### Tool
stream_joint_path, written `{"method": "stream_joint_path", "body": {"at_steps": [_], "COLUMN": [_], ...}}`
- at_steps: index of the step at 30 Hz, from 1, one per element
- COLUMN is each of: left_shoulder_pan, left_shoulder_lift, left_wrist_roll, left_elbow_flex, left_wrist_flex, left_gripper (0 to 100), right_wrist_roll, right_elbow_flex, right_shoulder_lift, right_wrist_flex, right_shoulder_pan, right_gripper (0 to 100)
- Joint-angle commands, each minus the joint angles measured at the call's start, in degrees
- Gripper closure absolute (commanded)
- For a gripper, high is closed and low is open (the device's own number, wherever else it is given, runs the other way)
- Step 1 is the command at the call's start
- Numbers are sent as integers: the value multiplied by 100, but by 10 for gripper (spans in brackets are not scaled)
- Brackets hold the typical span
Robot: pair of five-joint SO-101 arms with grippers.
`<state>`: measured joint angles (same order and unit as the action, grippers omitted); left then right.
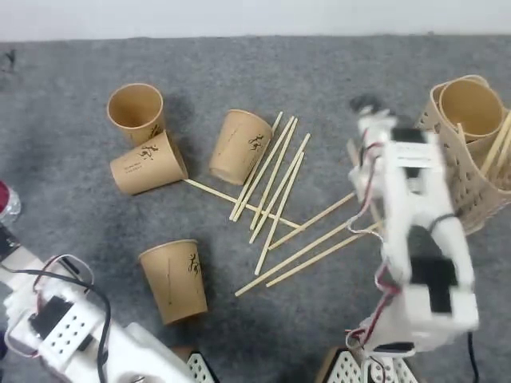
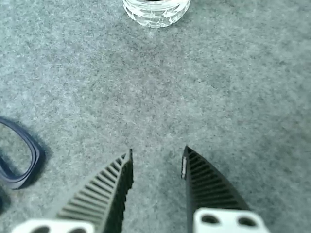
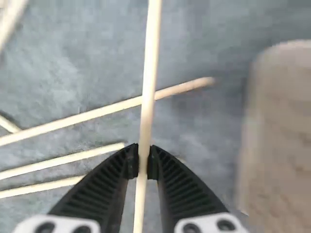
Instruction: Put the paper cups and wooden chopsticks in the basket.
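Observation:
Three paper cups lie on their sides on the grey carpet (image 1: 148, 163) (image 1: 239, 145) (image 1: 173, 279), and one stands upright (image 1: 136, 112). Several wooden chopsticks (image 1: 275, 187) are scattered in the middle. The basket (image 1: 467, 187) at the far right holds a cup (image 1: 471, 105) and some chopsticks (image 1: 497, 148). My right gripper (image 3: 142, 156) is shut on a single chopstick (image 3: 149, 68), lifted above other chopsticks (image 3: 97, 113) next to the basket (image 3: 277, 136). The right arm (image 1: 411, 207) stands just left of the basket. My left gripper (image 2: 156, 158) is open over bare carpet at the near left.
A clear bottle (image 2: 155, 9) stands ahead of the left gripper, at the left edge of the carpet (image 1: 6, 203). A dark band (image 2: 22, 160) lies beside the left gripper. The left arm's base and cables (image 1: 56, 319) fill the near left corner.

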<state>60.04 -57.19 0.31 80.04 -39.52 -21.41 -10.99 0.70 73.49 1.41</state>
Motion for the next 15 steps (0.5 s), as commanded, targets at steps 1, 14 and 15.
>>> {"method": "stream_joint_path", "body": {"at_steps": [1,14,15], "left_shoulder_pan": [-220,-211,-211], "left_shoulder_lift": [-105,-105,-105], "left_wrist_roll": [79,70,70], "left_elbow_flex": [-4,22,22], "left_wrist_flex": [123,132,132], "left_gripper": [834,834,834], "right_wrist_roll": [-316,316,501], "right_elbow_flex": [1046,1248,1055], "right_shoulder_lift": [-1833,-4180,-4180], "right_wrist_flex": [655,-2009,-2290], "right_shoulder_pan": [215,1815,1965], "right_gripper": [991,991,991]}}
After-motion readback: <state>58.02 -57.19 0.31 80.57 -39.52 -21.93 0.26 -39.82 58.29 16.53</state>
